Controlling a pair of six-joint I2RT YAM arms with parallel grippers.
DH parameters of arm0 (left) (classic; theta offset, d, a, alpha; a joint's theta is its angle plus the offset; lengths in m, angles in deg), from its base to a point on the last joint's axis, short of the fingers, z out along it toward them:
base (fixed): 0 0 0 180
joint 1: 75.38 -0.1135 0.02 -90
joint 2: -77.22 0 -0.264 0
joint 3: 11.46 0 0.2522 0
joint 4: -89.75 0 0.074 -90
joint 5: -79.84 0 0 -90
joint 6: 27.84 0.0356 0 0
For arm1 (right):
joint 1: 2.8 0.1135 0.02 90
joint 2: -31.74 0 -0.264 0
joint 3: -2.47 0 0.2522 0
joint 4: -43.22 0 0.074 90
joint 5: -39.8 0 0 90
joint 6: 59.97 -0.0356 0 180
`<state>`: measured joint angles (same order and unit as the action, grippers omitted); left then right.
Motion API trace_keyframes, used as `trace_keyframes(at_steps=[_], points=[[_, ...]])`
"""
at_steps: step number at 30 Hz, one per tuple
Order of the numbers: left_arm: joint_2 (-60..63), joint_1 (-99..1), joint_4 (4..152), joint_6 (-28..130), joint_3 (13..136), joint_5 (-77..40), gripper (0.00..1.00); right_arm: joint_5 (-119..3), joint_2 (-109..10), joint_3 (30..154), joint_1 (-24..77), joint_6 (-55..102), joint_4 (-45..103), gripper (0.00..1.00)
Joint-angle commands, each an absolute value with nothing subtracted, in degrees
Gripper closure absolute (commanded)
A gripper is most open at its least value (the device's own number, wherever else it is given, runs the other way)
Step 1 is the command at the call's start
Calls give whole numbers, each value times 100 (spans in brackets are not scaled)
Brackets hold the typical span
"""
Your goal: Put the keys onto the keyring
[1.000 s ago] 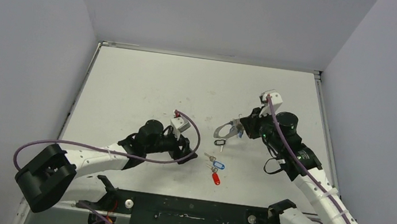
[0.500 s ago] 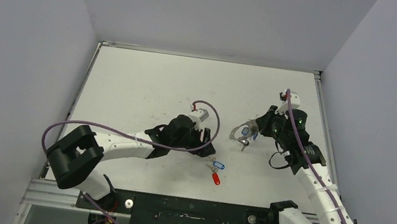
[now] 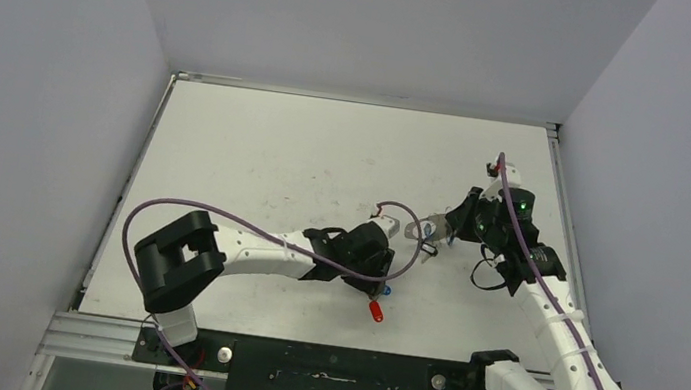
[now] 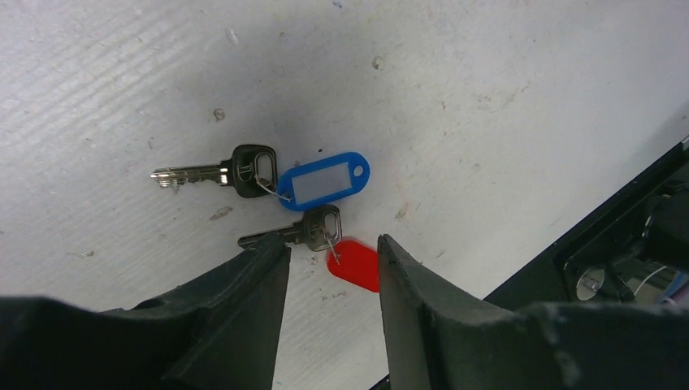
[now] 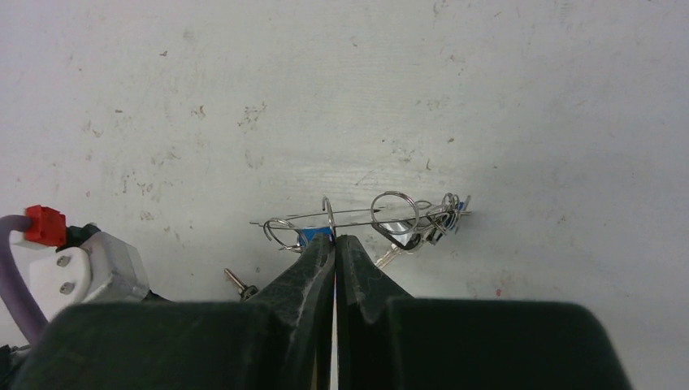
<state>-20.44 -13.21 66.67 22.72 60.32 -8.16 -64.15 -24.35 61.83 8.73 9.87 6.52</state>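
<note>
The left gripper (image 4: pixel 331 250) has swung over to the keys (image 4: pixel 323 180), jaws apart at the red-tagged one (blue beside it); right gripper (image 5: pixel 335 241) clamped on the keyring (image 5: pixel 357 216)

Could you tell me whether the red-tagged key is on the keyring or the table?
On the table: the red-tagged key lies flat there, away from the keyring.

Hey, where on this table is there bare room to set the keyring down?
The far half of the table, up to the back wall, is bare; so is the strip left of the left arm. Crowded: near centre, where the left claw hangs over the keys and the right claw pinches the keyring close by.
</note>
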Motion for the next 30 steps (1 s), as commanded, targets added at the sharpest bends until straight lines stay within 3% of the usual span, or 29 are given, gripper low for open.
trace_keyframes(at_steps=[1, 7, 13, 21, 30], points=[[-2340, -1143, 5998, 2419, 6551, -478, 62, -6471, -2448, 6237, 802, 1067, 724, 100], [-2562, -1065, 6021, 2434, 6691, -641, 73, -6507, -2441, 6219, 798, 1130, 682, 100], [-2667, -1044, 5882, 2443, 6772, -646, 75, -6555, -2467, 6219, 792, 1139, 675, 100], [-2663, -1043, 5955, 2442, 6690, -704, 100, -6621, -2530, 6271, 792, 1203, 622, 100], [-1950, -1288, 5960, 2573, 6328, -543, 100, -6802, -2544, 6344, 795, 1346, 549, 100]])
